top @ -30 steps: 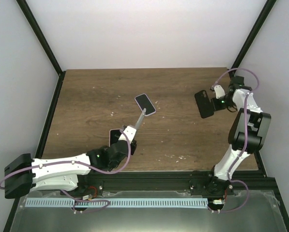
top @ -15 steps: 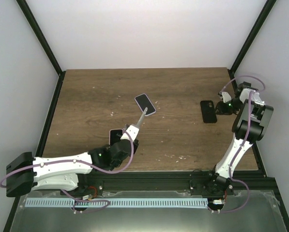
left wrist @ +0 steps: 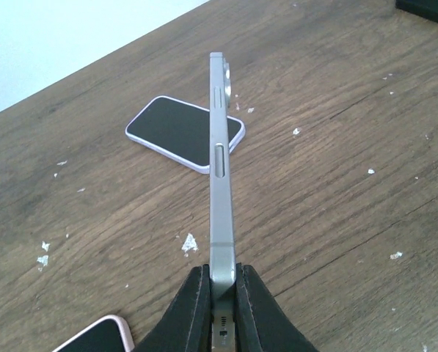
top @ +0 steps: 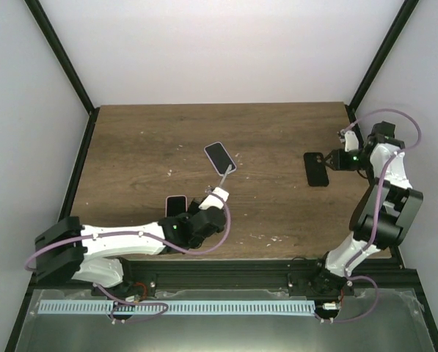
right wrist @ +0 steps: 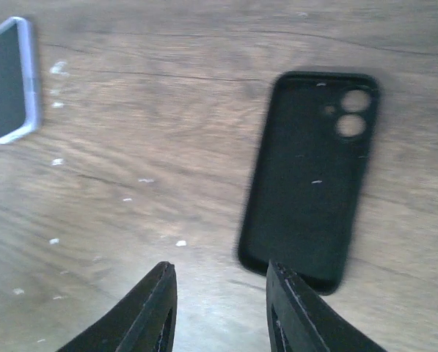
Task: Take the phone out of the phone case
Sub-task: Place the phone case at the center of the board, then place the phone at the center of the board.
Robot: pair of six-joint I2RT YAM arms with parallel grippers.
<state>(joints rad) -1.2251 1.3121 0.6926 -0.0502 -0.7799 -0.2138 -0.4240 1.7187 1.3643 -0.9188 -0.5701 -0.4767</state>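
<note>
left tool (left wrist: 219, 270): clamped tight on the bottom end of the phone (left wrist: 218, 147), one finger on each face
phone: out of the case, held on its long edge over the middle-left of the counter (top: 145, 147); side buttons face the wrist camera, camera bump at the far end
phone case (right wrist: 310, 176): black, empty, flat on the right side of the counter, inside facing up; camera cutouts at the end away from the right tool
right tool (right wrist: 219, 268): jaws partly apart, gripping nothing; sits at the near end of the case, one finger overlapping its corner in the wrist view, contact can't be told
phone vs case: well apart, opposite sides of the counter
lavender-rimmed phone (left wrist: 183, 133): flat, screen up, just past the held phone
pink-rimmed phone (top: 176, 206): flat, screen up, beside the left arm near the counter's front edge
</note>
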